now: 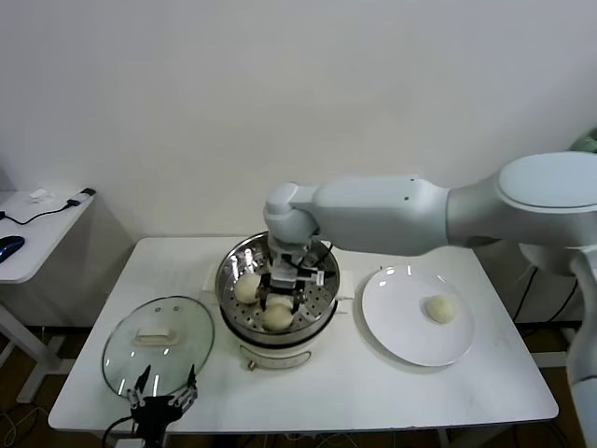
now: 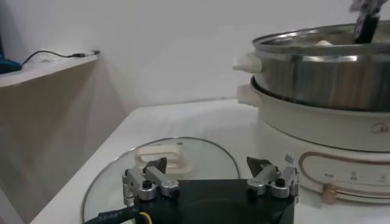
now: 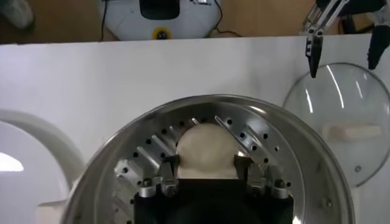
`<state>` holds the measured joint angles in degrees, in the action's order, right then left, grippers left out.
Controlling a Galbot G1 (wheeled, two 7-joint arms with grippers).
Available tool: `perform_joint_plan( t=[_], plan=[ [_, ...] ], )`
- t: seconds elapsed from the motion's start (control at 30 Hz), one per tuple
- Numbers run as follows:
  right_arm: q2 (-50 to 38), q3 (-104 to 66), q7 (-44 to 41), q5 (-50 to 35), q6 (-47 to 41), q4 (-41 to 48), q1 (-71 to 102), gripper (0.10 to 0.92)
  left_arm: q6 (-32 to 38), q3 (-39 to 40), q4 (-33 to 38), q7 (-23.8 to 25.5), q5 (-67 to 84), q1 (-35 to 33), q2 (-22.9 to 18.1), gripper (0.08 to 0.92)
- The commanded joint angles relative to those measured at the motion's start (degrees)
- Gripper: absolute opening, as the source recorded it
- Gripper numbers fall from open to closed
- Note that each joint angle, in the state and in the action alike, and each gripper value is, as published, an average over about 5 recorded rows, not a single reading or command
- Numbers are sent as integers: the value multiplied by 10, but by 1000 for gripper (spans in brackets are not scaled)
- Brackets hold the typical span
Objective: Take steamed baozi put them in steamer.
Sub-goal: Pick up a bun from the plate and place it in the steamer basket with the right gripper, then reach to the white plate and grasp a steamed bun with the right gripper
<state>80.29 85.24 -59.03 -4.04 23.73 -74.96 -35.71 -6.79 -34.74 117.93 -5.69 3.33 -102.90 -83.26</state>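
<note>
The steamer (image 1: 233, 322) stands mid-table, a shiny pot on a white base. My right gripper (image 1: 284, 297) is down inside it, shut on a cream baozi (image 3: 206, 146) that rests on the perforated tray (image 3: 256, 143). One more baozi lies in the steamer, toward my left (image 1: 247, 287). Another baozi (image 1: 439, 309) sits on the white plate (image 1: 401, 336) at the right. My left gripper (image 1: 163, 399) hangs open and empty at the table's front left edge, over the near side of the glass lid.
The round glass lid (image 1: 159, 345) with a cream handle lies flat left of the steamer, seen also in the left wrist view (image 2: 183, 161). A side table (image 1: 37, 224) with cables stands at the far left. The wall is close behind.
</note>
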Motion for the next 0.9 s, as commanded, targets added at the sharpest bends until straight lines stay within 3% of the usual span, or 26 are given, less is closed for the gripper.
perform_joint_plan(
  t=[0.03,0.27,0.53,0.7,0.9],
  plan=[
    [25,-5,19,35,24,41,41,640,-1,0,0,0,0,0,1,823],
    [-1,-9,-16,-27,35,25,-17,801,-1,0,6,1,0,-4,2,823],
    [-84,10,-74,-172,40,49,-137,823,0,2,12,1,0,-7,2,823],
    [-180,94,-83,-259,-67,77,-215,823,2,2,14,0,1,-9,2,823],
    [-331,161,-62,-222,-203,71,-192,823,4,0,14,0,3,-6,-1,823]
  ],
)
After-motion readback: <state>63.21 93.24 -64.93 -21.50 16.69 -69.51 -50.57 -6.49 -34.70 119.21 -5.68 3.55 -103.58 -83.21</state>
